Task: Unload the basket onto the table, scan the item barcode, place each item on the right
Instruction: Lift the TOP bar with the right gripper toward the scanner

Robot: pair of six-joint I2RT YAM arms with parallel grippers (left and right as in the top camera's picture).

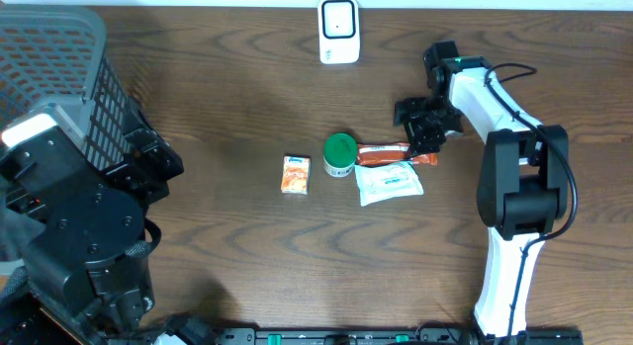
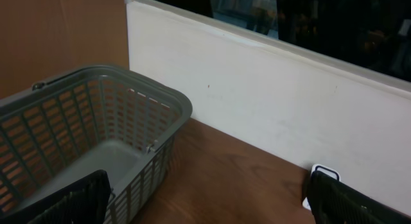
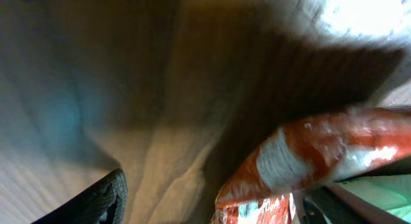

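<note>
1. Four small goods lie in a cluster mid-table [image 1: 218, 108]: orange packet [image 1: 296, 174], green-lidded tub [image 1: 339, 154], white pouch [image 1: 391, 182] and the red-orange wrapper [image 1: 388, 153].
2. Red-orange wrapper, the item under the claw: flat on the wood, long axis running left to right along the table's length. One end points at the tub and lies just beside it; the other end sits under the right gripper [image 1: 425, 145].
3. Edges: the wrapper's near long edge meets the white pouch. Its far long edge faces bare wood.
4. Right gripper: released. In the wrist view the wrapper lies between its fingers, and one finger [image 3: 106, 198] stands clear of the wrapper; no clench shows.
5. Left gripper [image 2: 209, 185]: released, fingers spread wide with nothing between them, held beside the basket [image 1: 109, 98] at the table's left end, well apart from the goods.
6. Scanner [image 1: 337, 29]: white, standing at the far edge of the table, roughly in line with the tub.
7. Open room: bare wood between cluster and scanner, and a broad stretch from the orange packet over to the basket.
</note>
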